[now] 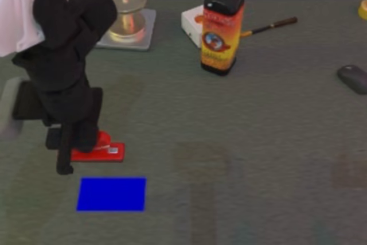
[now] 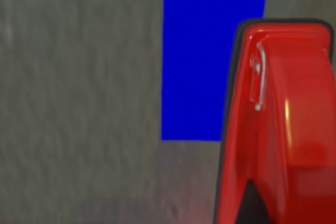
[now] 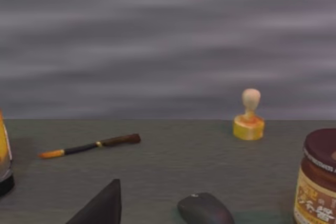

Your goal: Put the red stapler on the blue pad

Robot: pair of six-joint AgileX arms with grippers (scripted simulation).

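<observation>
Stapler (image 1: 106, 151) half hidden under the left gripper (image 1: 77, 153), whose grip I cannot tell; pad (image 1: 112, 194) lies apart at its six o'clock, uncovered

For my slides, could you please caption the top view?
Left gripper on the red stapler, just beyond the blue pad.

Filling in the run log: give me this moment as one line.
left claw: at red stapler, grip unclear | stapler: not on blue pad, beside it | right arm: outside top view | step: placement pending
</observation>
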